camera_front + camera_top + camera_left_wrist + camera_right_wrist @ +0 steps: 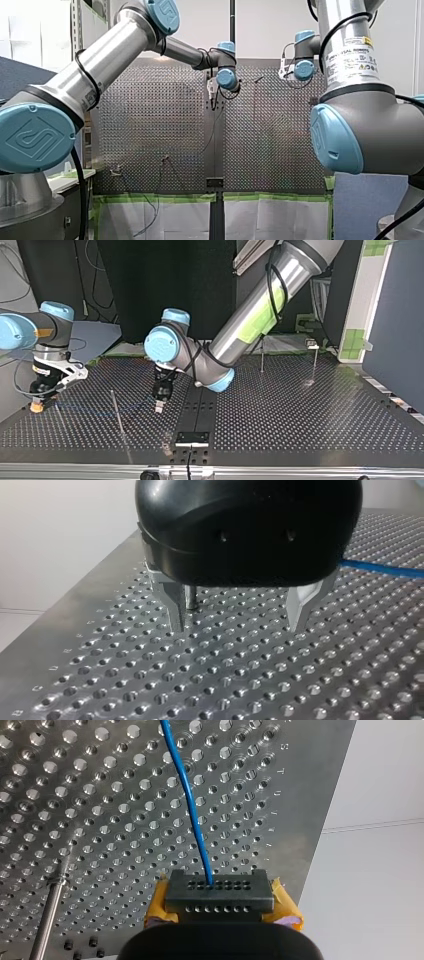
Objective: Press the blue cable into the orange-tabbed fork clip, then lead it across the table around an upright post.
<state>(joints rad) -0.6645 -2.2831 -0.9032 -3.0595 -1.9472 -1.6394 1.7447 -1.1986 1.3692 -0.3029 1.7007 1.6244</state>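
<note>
The blue cable (192,805) runs straight over the perforated table (100,820) and ends in my right gripper (220,895), which is shut on it between black blocks with yellow pads (287,912). At the top view's left, my right gripper (37,402) is low over the table, and the cable (95,413) runs faintly from it towards an upright post (117,412). My left gripper (237,628) hangs open just above the table with nothing between its metal fingers (175,605). The cable (380,569) lies off to its side. No fork clip is clearly visible.
Two more thin posts (262,355) (315,362) stand at the top view's far right. A metal post (47,920) rises beside my right gripper. A black bracket (191,437) sits at the table's near edge in the top view. The table edge (75,600) is close beside my left gripper.
</note>
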